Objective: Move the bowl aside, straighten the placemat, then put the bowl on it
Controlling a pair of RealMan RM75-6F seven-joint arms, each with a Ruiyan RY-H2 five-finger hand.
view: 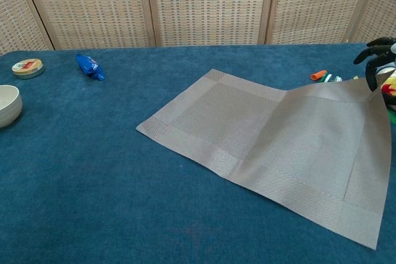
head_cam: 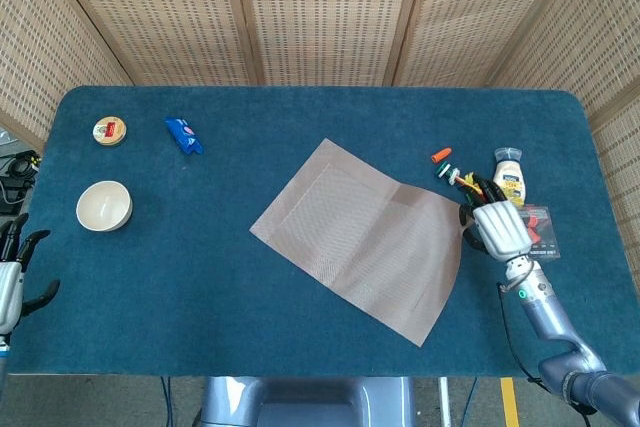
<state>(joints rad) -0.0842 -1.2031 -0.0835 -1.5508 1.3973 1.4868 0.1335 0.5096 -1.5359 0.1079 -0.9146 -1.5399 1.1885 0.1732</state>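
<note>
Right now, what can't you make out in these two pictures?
- Right hand grip on the placemat: head view shows only the hand's back; chest view cuts it at the right edge.
- Left hand: cut by the head view's left edge, absent from chest view.
- Round tin label: too small.

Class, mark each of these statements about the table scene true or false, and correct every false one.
1. The bowl sits on the placemat. False: it stands on the bare cloth far to the left, well apart from the placemat.
2. The right hand holds the placemat's right edge, lifted off the table. True.
3. The left hand grips the bowl. False: it holds nothing, at the table's left edge.
4. A blue packet lies between the round tin and the placemat. True.
5. The placemat lies square to the table's edges. False: it lies at an angle.
</note>
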